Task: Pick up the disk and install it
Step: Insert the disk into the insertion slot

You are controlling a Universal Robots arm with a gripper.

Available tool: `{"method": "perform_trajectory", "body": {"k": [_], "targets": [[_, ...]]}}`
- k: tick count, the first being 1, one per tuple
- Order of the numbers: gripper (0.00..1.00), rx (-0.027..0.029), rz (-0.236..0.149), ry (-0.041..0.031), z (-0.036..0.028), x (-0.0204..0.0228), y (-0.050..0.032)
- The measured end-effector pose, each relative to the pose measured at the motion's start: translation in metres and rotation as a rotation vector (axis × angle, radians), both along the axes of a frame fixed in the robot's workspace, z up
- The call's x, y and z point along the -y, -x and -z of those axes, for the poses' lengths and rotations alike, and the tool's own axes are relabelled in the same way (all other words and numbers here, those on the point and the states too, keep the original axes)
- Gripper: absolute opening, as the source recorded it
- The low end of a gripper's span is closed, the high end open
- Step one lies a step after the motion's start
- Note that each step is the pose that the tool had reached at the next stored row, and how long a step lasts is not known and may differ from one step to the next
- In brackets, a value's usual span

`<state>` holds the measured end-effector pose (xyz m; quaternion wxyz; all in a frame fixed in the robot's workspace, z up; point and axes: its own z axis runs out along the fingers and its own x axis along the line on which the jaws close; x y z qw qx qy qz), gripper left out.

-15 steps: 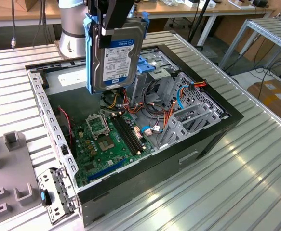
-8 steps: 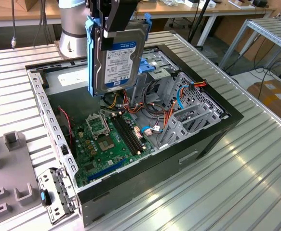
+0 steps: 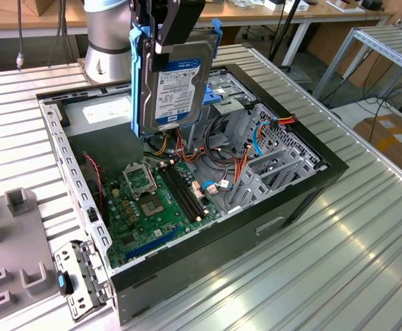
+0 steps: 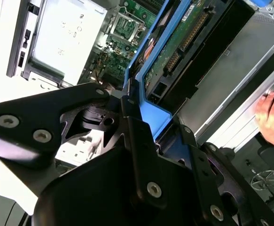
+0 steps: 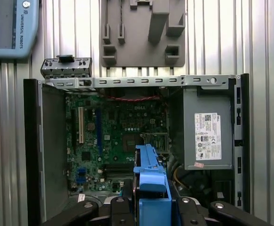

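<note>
Evidently, jaws of the black gripper [image 3: 175, 31] clamped the blue plastic carrier [image 3: 139, 83] of the stiff, likely weighty, fragile silver-grey disk [image 3: 178, 86].

The disk [image 3: 176, 83] is silver-grey with a white label [image 3: 178, 100] and blue edging. The motherboard [image 3: 149, 207] is green; the tabletop [image 3: 338, 262] ribbed silver.

**Our black gripper, our silver arm**

We see our gripper [image 4: 148, 117] as matte black angular plates and linkage bars, pinned with round silver screws [image 4: 154, 189]. Behind it our arm [image 3: 107, 41] is a smooth silver-grey cylinder.
</note>
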<state>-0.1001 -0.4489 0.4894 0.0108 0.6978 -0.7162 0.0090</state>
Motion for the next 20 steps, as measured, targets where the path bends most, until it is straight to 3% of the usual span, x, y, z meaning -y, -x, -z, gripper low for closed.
{"method": "perform_trajectory", "body": {"k": [20], "targets": [[0.37, 0.0, 0.0, 0.0003, 0.0002, 0.0, -0.0418]]}}
